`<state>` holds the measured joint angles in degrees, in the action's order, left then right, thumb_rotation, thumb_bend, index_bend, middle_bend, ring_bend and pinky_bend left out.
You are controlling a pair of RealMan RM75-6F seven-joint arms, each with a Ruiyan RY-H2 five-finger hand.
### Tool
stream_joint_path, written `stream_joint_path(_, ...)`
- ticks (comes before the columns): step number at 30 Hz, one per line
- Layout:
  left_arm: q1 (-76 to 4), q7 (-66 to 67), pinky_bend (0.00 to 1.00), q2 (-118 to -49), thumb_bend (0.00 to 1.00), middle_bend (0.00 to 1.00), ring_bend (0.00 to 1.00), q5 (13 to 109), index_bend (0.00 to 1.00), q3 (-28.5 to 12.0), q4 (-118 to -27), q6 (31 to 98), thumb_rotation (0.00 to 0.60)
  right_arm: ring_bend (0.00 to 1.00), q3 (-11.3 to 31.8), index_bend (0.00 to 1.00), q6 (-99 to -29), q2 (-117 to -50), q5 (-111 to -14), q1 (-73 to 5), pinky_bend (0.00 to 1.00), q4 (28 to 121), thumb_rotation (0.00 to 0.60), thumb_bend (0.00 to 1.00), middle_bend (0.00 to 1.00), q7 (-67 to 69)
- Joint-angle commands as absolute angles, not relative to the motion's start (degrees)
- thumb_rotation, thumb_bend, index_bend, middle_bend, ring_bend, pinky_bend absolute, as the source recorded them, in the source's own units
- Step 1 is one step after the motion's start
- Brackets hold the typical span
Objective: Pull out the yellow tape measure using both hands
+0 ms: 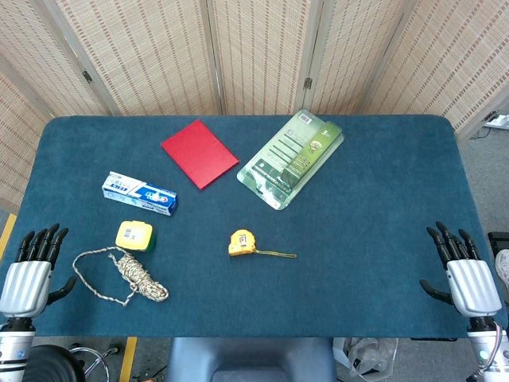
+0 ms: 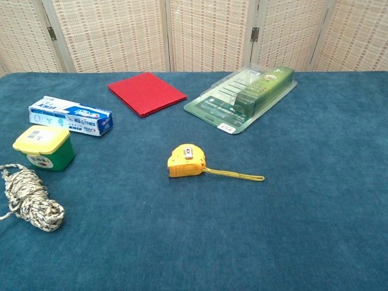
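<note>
Yellow tape measure (image 1: 241, 243): one; left hand (image 1: 28, 274), right hand (image 1: 468, 276): two, open.

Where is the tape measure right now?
The tape measure lies untouched near the table's middle in the head view, toward the front, its strap trailing right; the yellow-lidded box sits to its left, the green blister pack behind it.

Each hand (image 1: 32, 274) (image 1: 465, 274): silver back, black fingers.
</note>
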<state>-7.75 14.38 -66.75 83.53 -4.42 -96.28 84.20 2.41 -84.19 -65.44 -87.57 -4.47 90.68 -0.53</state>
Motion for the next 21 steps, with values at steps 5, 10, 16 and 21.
stream_joint_path(5, -7.64, 14.40, 0.08, -66.89, 0.31, 0.07, 0.09, 83.43, 0.04, -4.55, -96.23, 84.72, 0.600, 0.14, 2.31, 0.00, -84.37, -65.61, -88.41, -4.68, 0.00, 90.70, 0.600, 0.21, 0.06, 0.06)
stream_joint_path(10, -7.46, 14.16, 0.08, -66.75, 0.31, 0.07, 0.09, 83.21, 0.04, -4.48, -96.26, 84.86, 0.600, 0.14, 2.33, 0.00, -83.15, -65.84, -88.98, -5.70, 0.00, 91.36, 0.600, 0.21, 0.06, 0.36)
stream_joint_path(16, -7.48, 13.63, 0.08, -66.84, 0.31, 0.07, 0.09, 83.49, 0.04, -4.56, -96.15, 85.21, 0.600, 0.14, 3.15, 0.00, -79.45, -65.23, -91.29, -9.64, 0.00, 94.48, 0.600, 0.21, 0.05, -2.39)
stream_joint_path(21, -7.16, 13.05, 0.08, -66.73, 0.31, 0.07, 0.09, 83.76, 0.04, -4.24, -96.01, 85.55, 0.600, 0.15, 4.99, 0.00, -74.13, -65.26, -91.99, -14.72, 0.00, 98.57, 0.600, 0.21, 0.06, -6.49)
